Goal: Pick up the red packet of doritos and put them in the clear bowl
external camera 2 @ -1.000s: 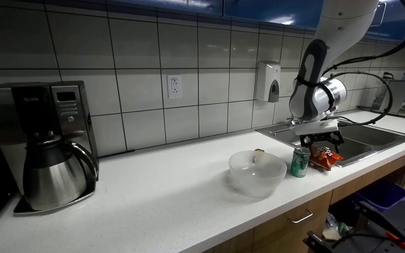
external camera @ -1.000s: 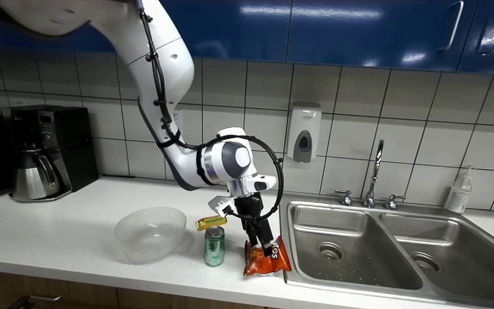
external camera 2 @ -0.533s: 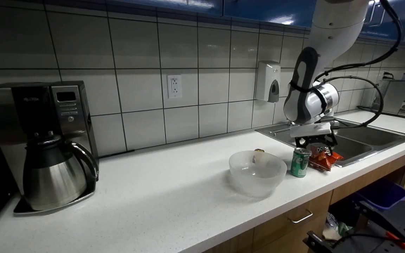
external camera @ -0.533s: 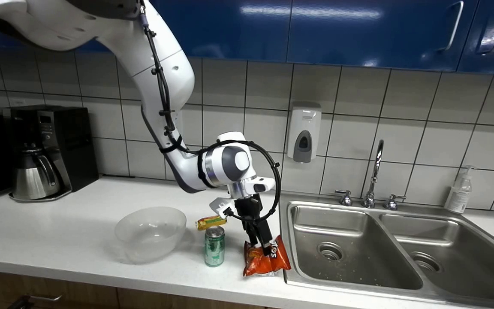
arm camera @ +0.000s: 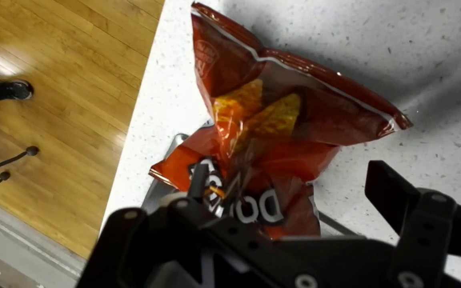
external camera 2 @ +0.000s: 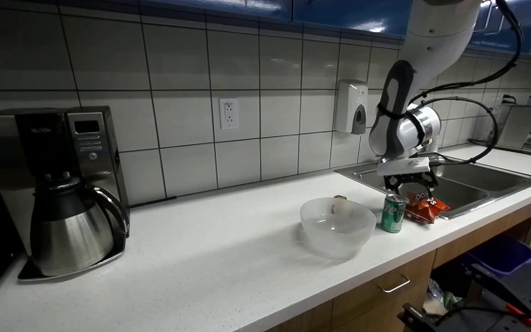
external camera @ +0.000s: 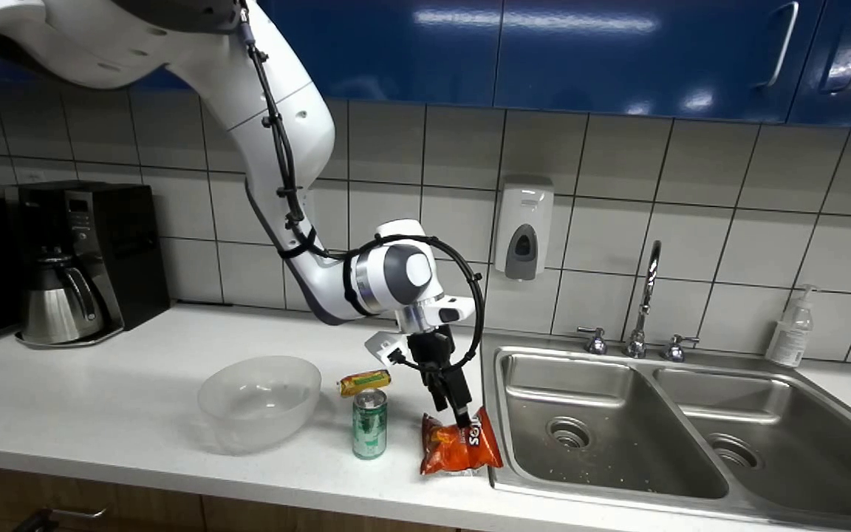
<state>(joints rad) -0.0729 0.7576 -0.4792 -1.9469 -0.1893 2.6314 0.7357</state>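
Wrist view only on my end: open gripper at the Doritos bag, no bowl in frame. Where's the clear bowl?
Observer: The clear bowl is on the counter, on the side of the Doritos bag away from the sink.
Operator: Anything between bag and bowl?
Observer: Yes, a green can stands upright between them in both exterior views.
Operator: Anything else near the can?
Observer: A yellow packet lies behind it in an exterior view.
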